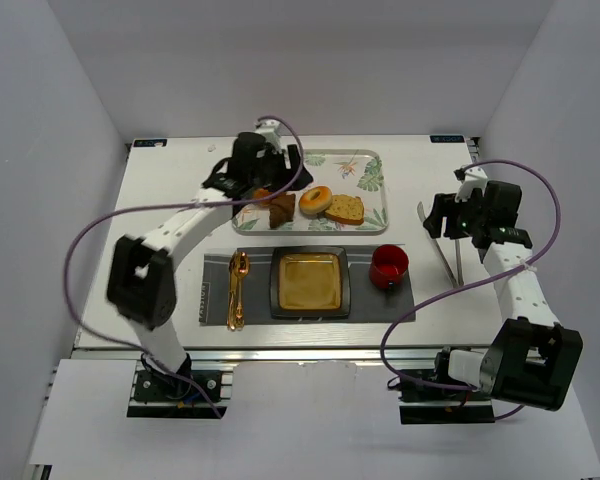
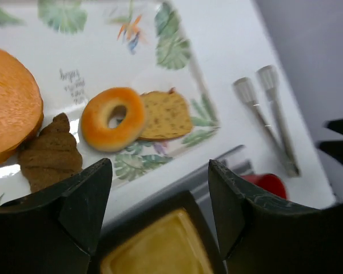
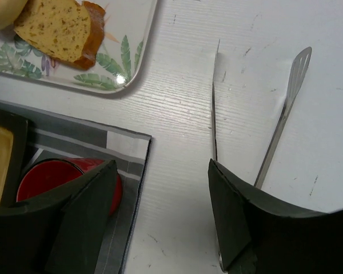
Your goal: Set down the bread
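Observation:
The bread is a tan speckled slice with a brown crust. It lies flat at the front right of the leaf-patterned tray, touching an orange-glazed donut. In the left wrist view the bread lies beyond my open fingers, partly under the donut. In the right wrist view it shows at the top left. My left gripper hovers open and empty over the tray's left end. My right gripper is open and empty above the bare table, right of the tray.
A dark square plate with a yellow centre, a red cup and gold cutlery sit on a grey placemat. Metal tongs lie under my right gripper. A brown pastry and an orange round item also lie on the tray.

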Controlling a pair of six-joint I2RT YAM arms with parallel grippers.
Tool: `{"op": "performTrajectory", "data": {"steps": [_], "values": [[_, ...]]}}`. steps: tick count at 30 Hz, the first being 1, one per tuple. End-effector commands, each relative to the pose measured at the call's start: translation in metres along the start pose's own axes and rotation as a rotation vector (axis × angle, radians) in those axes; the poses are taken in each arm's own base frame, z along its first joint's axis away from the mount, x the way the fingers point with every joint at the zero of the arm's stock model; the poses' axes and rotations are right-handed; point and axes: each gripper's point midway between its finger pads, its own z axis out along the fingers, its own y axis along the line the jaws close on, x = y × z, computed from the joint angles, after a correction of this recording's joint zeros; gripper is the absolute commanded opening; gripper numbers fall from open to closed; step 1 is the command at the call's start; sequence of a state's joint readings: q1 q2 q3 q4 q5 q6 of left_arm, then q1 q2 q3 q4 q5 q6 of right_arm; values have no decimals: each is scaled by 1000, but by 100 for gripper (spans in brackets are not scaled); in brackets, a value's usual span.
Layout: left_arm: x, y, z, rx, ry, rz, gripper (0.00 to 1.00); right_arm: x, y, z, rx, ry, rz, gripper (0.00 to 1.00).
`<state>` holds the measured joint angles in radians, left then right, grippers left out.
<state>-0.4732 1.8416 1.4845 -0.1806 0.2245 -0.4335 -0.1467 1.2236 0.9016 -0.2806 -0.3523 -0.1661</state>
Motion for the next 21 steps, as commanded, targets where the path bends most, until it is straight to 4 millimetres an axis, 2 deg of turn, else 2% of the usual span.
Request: {"op": "performTrajectory", "data": {"steps": [1, 2, 3, 4, 5, 6, 7, 8, 9, 10, 11, 12, 13, 14, 15, 16, 18, 19, 21], "values": [[-49, -39, -83, 86, -192, 84, 78, -19, -3, -8, -11, -48, -19, 72], [-39, -35, -107, 67, -214, 83, 79, -17, -4, -8, -24, -51, -41, 74], [-34, -31, -118, 56, -225, 81, 80, -16, -4, -8, -33, -50, -58, 75], [-21, -22, -139, 22, -238, 70, 81, -14, -7, -9, -60, -54, -111, 78], [-29, -30, -156, 38, -273, 75, 81, -12, -1, -10, -103, -52, -164, 79], [-5, -13, -157, -8, -243, 58, 83, -10, -5, -13, -120, -54, -193, 79], [2, -8, -166, -26, -245, 50, 83, -5, -2, -14, -158, -47, -216, 79], [5, -10, -186, -29, -270, 43, 83, -5, -4, -14, -157, -46, -231, 77], [23, 3, -188, -65, -248, 29, 84, -3, -9, -12, -148, -37, -224, 73], [30, 7, -194, -81, -249, 21, 84, -2, -15, -10, -120, -23, -221, 54], [41, 12, -200, -101, -232, 2, 84, 2, -18, -9, -113, -3, -211, 43], [49, 17, -211, -119, -249, -5, 84, 2, -22, -6, -111, 9, -222, 26], [54, 20, -216, -131, -252, -12, 83, 4, -27, -5, -90, 25, -225, 7], [63, 24, -221, -145, -244, -38, 82, 9, -30, -3, -81, 44, -221, 7], [64, 21, -234, -132, -278, -46, 80, 11, -33, -3, -75, 60, -225, 13], [75, 32, -235, -171, -279, -62, 78, 19, -38, 0, -69, 101, -236, 43], [83, 33, -249, -166, -311, -97, 73, 34, -44, 3, -54, 173, -213, 75], [95, 41, -248, -186, -297, -119, 73, 41, -50, 4, -38, 206, -225, 89], [101, 42, -257, -185, -320, -139, 74, 51, -58, 4, 6, 232, -232, 89]]}}
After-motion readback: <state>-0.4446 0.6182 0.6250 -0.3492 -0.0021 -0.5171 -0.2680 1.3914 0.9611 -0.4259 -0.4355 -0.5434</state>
